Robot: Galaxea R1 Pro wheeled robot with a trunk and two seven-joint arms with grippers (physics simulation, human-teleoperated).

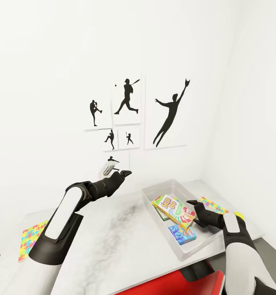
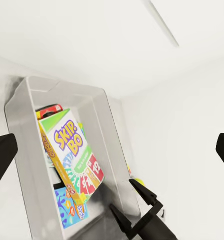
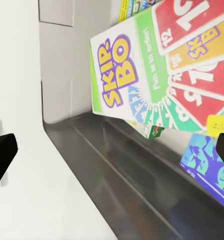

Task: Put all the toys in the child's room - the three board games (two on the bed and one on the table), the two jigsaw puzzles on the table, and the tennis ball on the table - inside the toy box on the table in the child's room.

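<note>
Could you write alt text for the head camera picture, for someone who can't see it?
A grey toy box on a pale table holds a Skip-Bo game box, with the right gripper open beside it and the left gripper raised.

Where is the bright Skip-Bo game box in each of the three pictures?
Head view: the Skip-Bo box lies in the grey toy box, right of centre, beside the right gripper.
Left wrist view: the Skip-Bo box is left of centre, in the bin.
Right wrist view: it spreads across the upper right.
Shared landmark: the toy box's grey wall.
</note>
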